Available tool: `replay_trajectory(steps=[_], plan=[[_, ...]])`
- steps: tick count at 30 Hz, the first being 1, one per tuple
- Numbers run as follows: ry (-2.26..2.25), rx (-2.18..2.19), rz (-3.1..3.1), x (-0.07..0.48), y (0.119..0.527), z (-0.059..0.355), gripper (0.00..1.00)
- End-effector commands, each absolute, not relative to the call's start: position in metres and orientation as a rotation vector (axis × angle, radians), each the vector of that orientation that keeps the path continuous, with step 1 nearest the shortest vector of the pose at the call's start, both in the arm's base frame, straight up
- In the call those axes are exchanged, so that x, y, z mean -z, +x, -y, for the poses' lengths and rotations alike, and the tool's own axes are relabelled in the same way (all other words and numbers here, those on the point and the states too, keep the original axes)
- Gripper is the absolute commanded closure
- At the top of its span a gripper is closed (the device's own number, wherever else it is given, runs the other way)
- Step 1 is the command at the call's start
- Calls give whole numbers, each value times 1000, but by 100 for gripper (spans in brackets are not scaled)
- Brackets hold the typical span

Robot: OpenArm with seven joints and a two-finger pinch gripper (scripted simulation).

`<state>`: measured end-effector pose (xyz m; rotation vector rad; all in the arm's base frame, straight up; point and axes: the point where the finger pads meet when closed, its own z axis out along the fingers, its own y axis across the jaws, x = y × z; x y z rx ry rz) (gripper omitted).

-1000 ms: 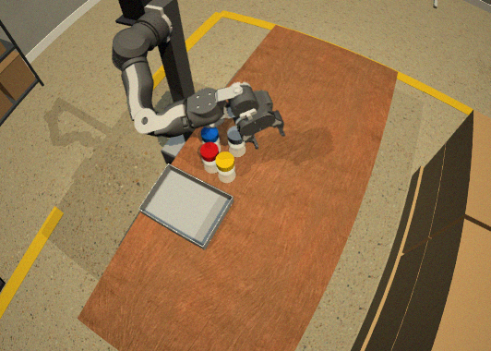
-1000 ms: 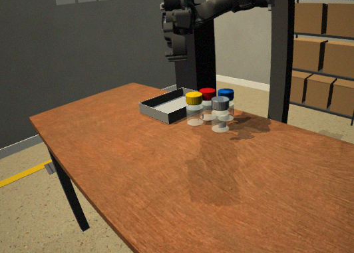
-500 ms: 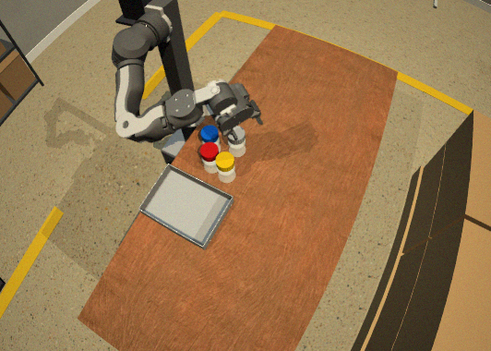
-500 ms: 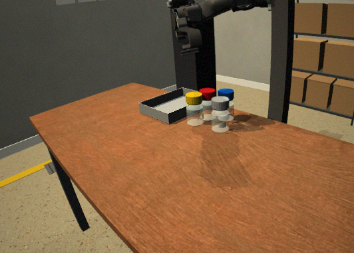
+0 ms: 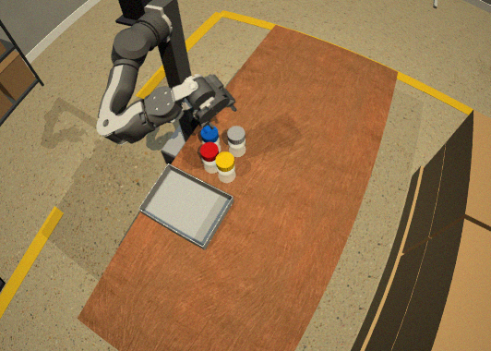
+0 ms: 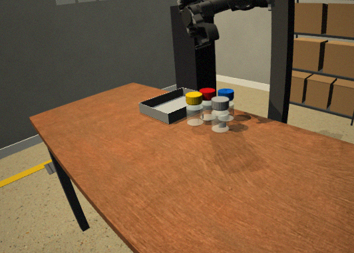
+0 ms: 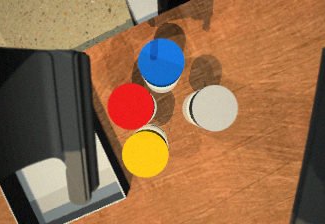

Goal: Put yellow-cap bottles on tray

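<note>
Four clear bottles stand close together on the wooden table. The yellow-capped bottle [image 5: 225,165] [image 6: 193,103] [image 7: 145,154] stands nearest the tray. Beside it are the red-capped bottle [image 5: 209,156] [image 7: 130,106], the blue-capped bottle [image 5: 209,134] [image 7: 161,61] and the grey-capped bottle [image 5: 236,139] [image 7: 212,107]. The grey tray [image 5: 186,205] [image 6: 164,108] lies empty just beside the cluster. My gripper [image 5: 219,108] [image 6: 203,36] hangs well above the bottles, roughly over the blue one, pointing down. Its fingers stand partly open with nothing between them.
The arm's dark post [image 5: 173,51] stands at the table's edge right behind the bottles. Shelves with cardboard boxes [image 6: 319,53] are off the table at the back.
</note>
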<state>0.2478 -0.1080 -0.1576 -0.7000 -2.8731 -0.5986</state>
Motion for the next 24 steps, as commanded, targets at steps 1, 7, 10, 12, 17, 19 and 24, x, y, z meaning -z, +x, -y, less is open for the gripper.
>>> replay_trajectory(steps=[1,7,10,12,17,19,24], plan=[[-683,607,2862,157,247,106,58],[-690,613,2864,156,248,106,58],[-690,613,2864,156,248,106,58],[-690,613,2864,156,248,106,58],[-690,613,2864,156,248,106,58],[-690,613,2864,156,248,106,58],[-690,614,2863,156,248,106,58]])
